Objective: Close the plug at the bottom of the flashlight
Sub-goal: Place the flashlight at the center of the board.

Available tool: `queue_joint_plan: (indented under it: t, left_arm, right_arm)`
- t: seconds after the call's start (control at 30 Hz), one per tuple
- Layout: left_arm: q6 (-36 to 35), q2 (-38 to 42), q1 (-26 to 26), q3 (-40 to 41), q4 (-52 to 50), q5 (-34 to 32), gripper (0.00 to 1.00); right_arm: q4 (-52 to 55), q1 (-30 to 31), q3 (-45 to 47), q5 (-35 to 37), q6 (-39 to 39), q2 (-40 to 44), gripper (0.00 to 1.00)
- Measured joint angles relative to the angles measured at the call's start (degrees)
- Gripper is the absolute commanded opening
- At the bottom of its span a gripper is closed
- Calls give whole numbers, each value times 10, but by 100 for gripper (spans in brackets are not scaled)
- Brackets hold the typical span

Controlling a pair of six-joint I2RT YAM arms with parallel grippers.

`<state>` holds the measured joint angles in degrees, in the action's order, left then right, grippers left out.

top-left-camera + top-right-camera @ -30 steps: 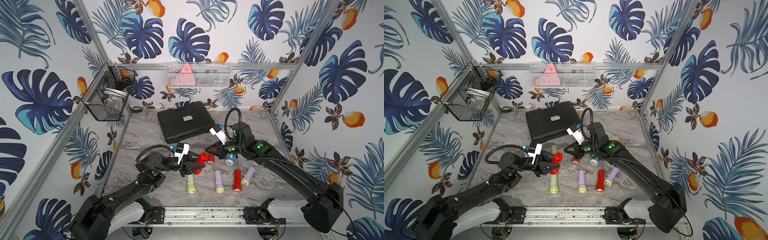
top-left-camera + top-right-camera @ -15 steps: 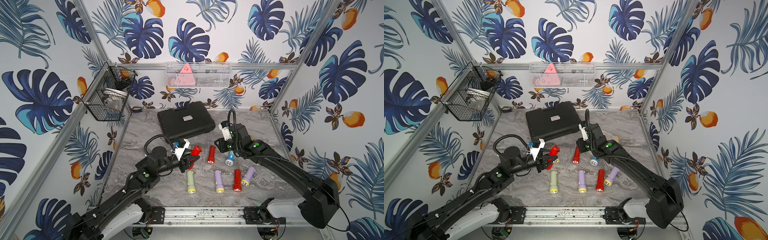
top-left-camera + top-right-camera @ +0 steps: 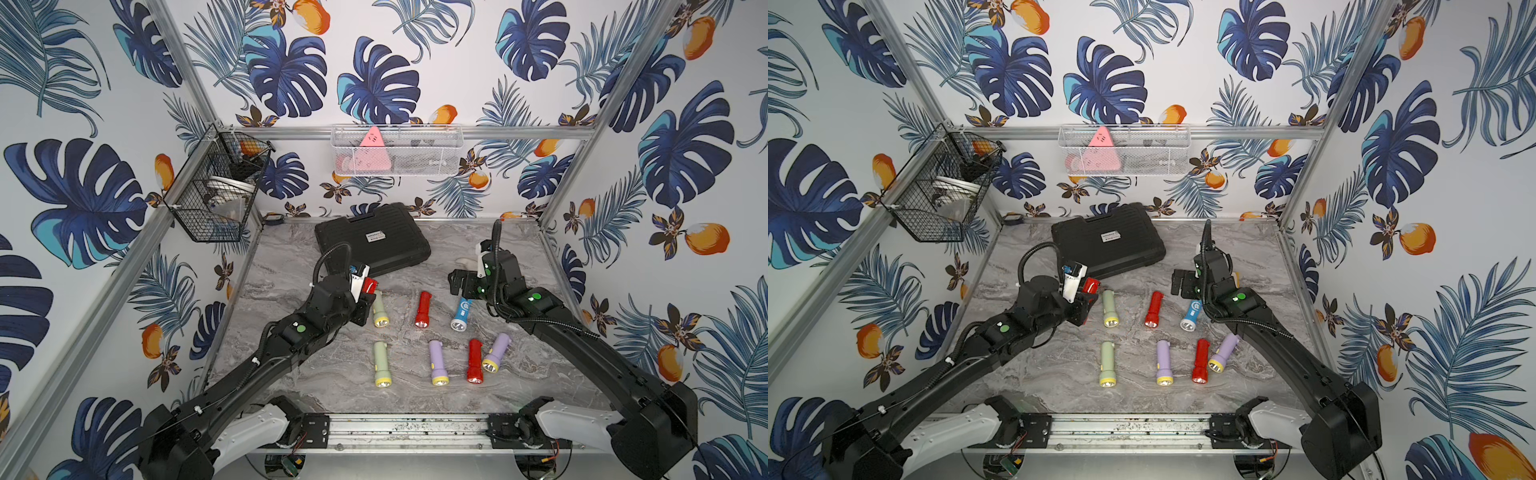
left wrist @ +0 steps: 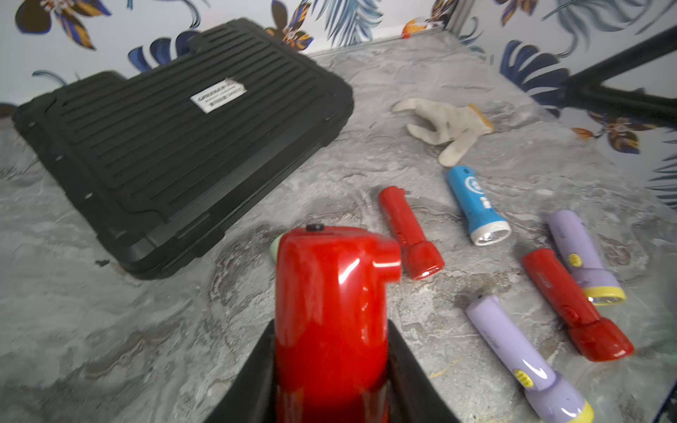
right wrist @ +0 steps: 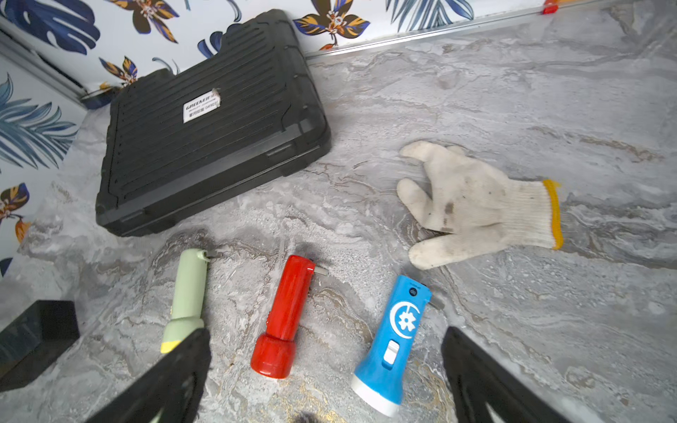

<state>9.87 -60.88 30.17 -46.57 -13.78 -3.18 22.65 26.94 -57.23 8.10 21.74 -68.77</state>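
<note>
My left gripper [image 3: 365,297] is shut on a red flashlight [image 3: 368,286], held above the table near the black case. In the left wrist view the flashlight [image 4: 331,311] points its bottom end away, and a short red nub [image 4: 388,263] juts from that end's side. The black fingers [image 4: 256,381] press both of its flanks. My right gripper [image 3: 460,286] hangs open and empty over the table beside a blue flashlight [image 3: 461,312]. In the right wrist view its fingertips [image 5: 183,362] stand wide apart on either side of the blue flashlight [image 5: 394,337] and a red one [image 5: 287,315].
Several flashlights lie in two rows: green [image 3: 379,311], red [image 3: 422,309], blue, then green [image 3: 382,365], purple [image 3: 437,362], red [image 3: 473,360], purple [image 3: 496,352]. A black case [image 3: 372,239] sits behind, a white glove [image 5: 472,205] at the right. Wire baskets [image 3: 216,195] hang on the walls.
My right gripper has opened and pulled back to the right, away from the held red flashlight. The left arm has drawn that flashlight back toward the left and the case.
</note>
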Motion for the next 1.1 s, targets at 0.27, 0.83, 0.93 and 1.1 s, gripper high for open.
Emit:
queue_joint_plan:
  t: [0.27,0.83,0.93,1.1]
  left_arm:
    - [69,-105,-79,-49,-61,-6,0]
    - [111,-293,-127,-80,-98,45,0]
    - [111,-308,-128,-82,-99,43,0]
    - [111,-317,-130,-76,-93,31,1]
  right_arm:
    - [0,-27,12,-26,3,26,100]
    - [1,-37,23,-56,18,43,100]
    - [1,-37,27,-58,28,45,100]
    - [0,-37,29,-63,34,45,100]
